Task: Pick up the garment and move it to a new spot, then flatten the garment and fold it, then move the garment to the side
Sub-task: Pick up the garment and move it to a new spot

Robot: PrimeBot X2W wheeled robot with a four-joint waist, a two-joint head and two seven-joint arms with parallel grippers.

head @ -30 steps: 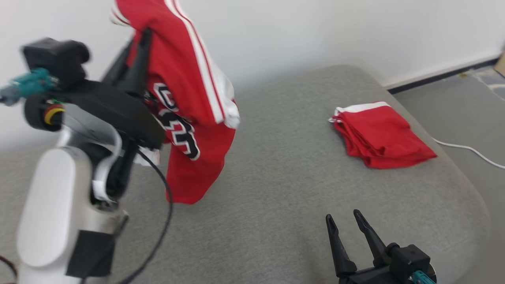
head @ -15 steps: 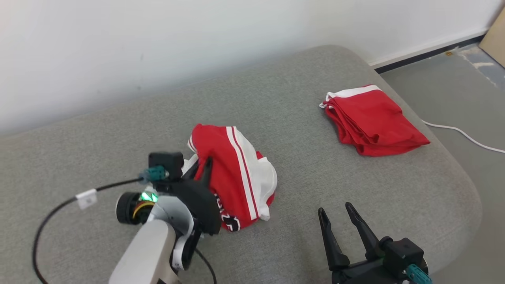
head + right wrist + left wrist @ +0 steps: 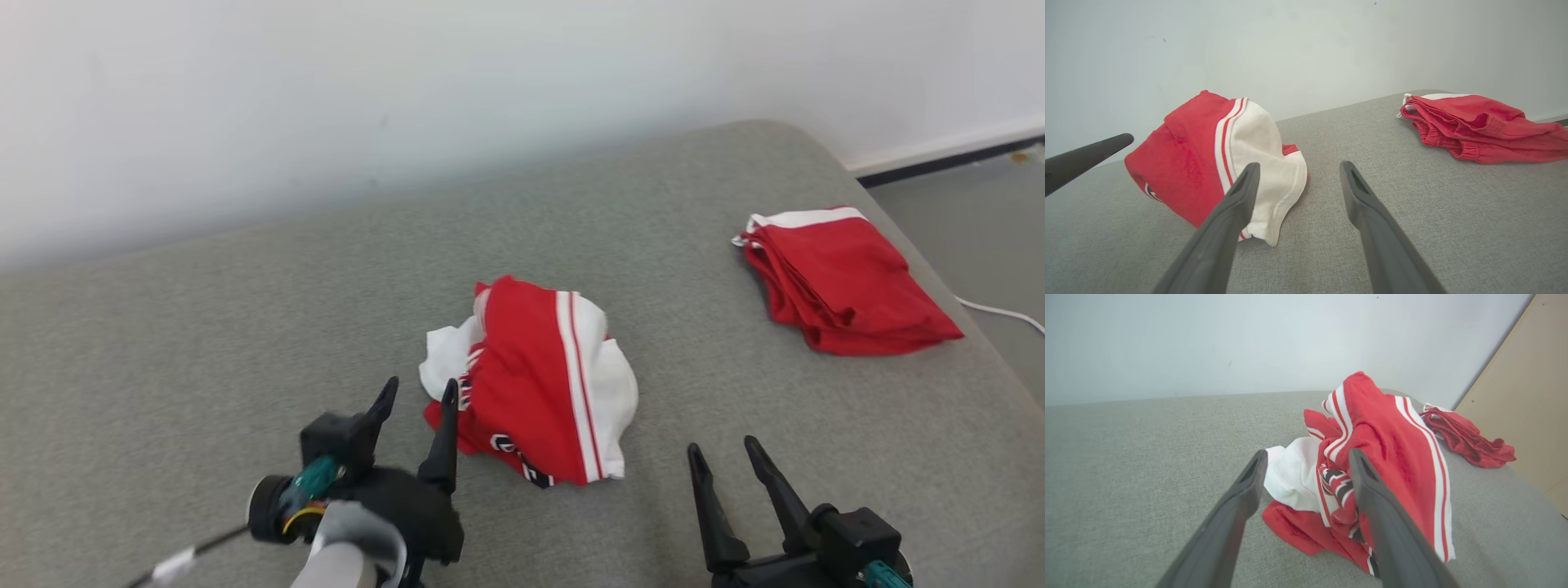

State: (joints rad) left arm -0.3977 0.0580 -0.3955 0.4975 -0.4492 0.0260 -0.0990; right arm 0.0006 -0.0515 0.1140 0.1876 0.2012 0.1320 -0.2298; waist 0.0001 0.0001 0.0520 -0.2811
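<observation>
The garment (image 3: 531, 384), red w/ white panels & stripes, lies crumpled in a heap on the grey cushion (image 3: 245, 327), approx. at its middle, and no gripper holds it. The L gripper (image 3: 416, 396) is just left of the garment, well above the cushion, jaws spread wide & holding nothing. Its right fingertip (image 3: 449, 394) reaches the garment's left edge, but I cannot tell if it touches the cloth or stands a little apart. In the left wrist view the L gripper (image 3: 1306, 455) points at the garment (image 3: 1392, 445): the white part & a fold w/ black lettering show in the gap beyond the tips, and the red bulk rises behind the right finger. The R gripper (image 3: 721, 447) is right of the garment & nearer to the robot, apart from it, jaws also spread and holding nothing. In the right wrist view the R gripper (image 3: 1298, 167) aims past the garment's right side. There the garment (image 3: 1184, 163) sits ahead and to the left, its white panel partly behind the left finger, and one dark finger (image 3: 1086, 157) of the L gripper comes in at the garment's far left. A folded red pile (image 3: 849, 278) lies well right of the garment & further back, not touching it.
</observation>
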